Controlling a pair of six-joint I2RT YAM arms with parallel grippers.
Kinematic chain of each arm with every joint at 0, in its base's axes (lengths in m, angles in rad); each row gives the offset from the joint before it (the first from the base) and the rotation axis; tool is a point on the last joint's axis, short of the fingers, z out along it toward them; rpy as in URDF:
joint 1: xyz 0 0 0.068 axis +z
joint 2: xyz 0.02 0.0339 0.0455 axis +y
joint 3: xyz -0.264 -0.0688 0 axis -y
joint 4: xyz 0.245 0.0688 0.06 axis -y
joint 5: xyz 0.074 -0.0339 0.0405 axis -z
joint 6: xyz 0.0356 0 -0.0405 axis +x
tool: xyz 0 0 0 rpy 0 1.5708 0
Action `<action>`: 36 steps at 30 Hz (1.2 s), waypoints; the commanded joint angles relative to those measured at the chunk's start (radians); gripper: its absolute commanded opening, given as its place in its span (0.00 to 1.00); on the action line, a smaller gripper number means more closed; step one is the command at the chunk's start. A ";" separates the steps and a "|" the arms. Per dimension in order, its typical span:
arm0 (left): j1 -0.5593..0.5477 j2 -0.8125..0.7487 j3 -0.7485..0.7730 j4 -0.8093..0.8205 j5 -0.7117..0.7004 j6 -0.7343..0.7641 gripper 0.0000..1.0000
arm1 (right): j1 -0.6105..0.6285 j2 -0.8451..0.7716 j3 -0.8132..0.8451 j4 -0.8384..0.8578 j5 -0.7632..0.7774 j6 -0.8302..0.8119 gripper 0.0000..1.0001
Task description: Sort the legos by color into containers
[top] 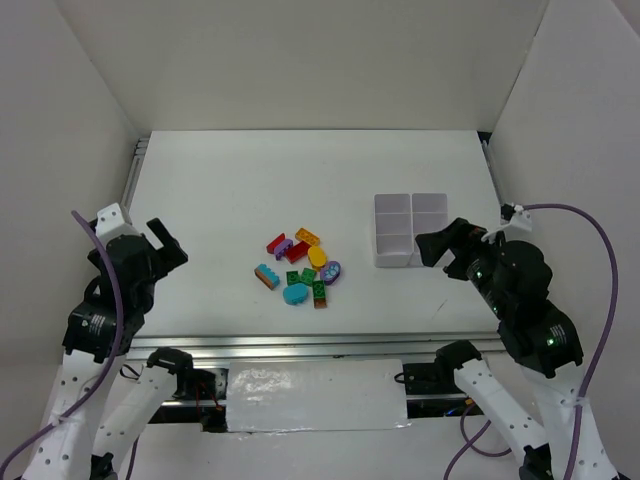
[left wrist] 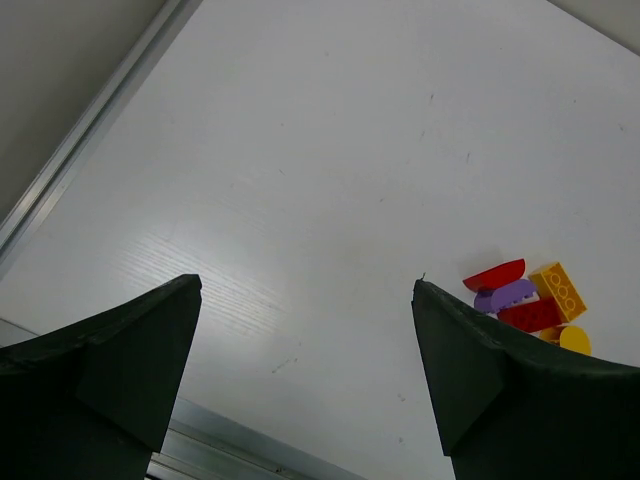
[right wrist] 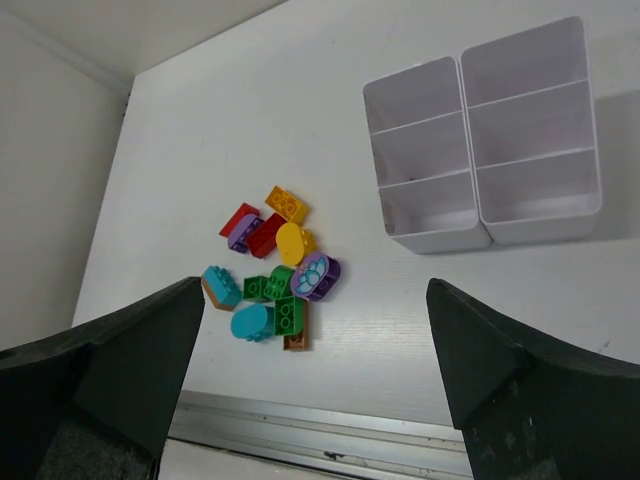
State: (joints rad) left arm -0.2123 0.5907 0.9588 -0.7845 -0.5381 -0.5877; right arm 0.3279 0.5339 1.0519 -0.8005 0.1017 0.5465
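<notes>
On table (top: 230,190), legos (top: 306,274) clustered, containers (top: 411,215) right

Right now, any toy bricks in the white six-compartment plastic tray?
No, all six compartments of the white plastic tray are bare.

Gleams as smooth, glossy moulded plastic in the small red, yellow, green, purple and teal toy bricks (right wrist: 262,288); looks thin, smooth and semi-gloss in the white plastic six-compartment tray (right wrist: 440,238); lies matt, faintly streaked, across the white table board (left wrist: 300,150); shines as brushed metal along the silver near-edge rail (right wrist: 330,430).
</notes>
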 commanded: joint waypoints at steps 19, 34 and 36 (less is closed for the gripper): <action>0.001 0.027 0.003 0.033 0.004 -0.011 1.00 | 0.528 0.814 0.181 0.216 0.065 0.026 0.99; 0.002 0.034 0.001 0.037 0.015 -0.001 0.99 | 0.619 1.426 0.557 0.132 0.178 0.058 0.75; 0.002 0.034 0.001 0.041 0.020 0.002 1.00 | 0.622 1.445 0.547 0.145 0.158 0.055 0.74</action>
State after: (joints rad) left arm -0.2119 0.6205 0.9588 -0.7841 -0.5262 -0.6022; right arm 0.9459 1.9762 1.5803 -0.6556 0.2417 0.5823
